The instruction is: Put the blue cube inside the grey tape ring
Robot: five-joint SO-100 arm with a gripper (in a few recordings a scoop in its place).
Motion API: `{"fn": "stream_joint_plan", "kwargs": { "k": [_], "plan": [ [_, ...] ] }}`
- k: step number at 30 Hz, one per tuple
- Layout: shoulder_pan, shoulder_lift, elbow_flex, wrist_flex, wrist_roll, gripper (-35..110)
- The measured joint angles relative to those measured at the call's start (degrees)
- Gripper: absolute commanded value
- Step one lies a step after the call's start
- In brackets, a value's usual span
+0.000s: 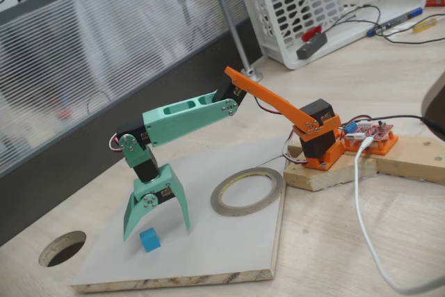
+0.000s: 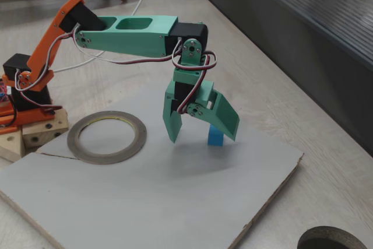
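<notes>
Pale grey board [image 1: 229,241] on a light wooden table [image 1: 389,227]. Gripper [image 1: 156,226] spread wide, empty, above the blue cube [image 1: 149,240]. Grey tape ring [image 1: 247,190] lies flat nearby.

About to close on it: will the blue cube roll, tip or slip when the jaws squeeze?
The blue cube sits flat on the grey board, so it probably won't roll. Its plain matte faces likely grip well. It looks small and light, so an off-centre touch from the open gripper could nudge it aside.
</notes>
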Motion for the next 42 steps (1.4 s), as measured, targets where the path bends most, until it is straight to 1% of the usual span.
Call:
{"fn": "stream_joint_plan", "kwargs": {
  "k": [14,19,23,25,31,34,38,42],
  "plan": [
    [0.18,0.0,-0.18,0.0,0.0,90],
    [0.18,0.0,-0.18,-6.94,0.0,90],
    [0.18,0.0,-0.18,-8.96,0.0,89],
    [0.18,0.0,-0.18,-9.49,0.0,83],
    [0.18,0.0,-0.18,-9.76,0.0,56],
    [0.18,0.0,-0.18,-11.07,0.0,46],
    [0.18,0.0,-0.18,-16.7,0.0,35],
    [0.18,0.0,-0.18,-21.18,-0.26,30]
  ]
}}
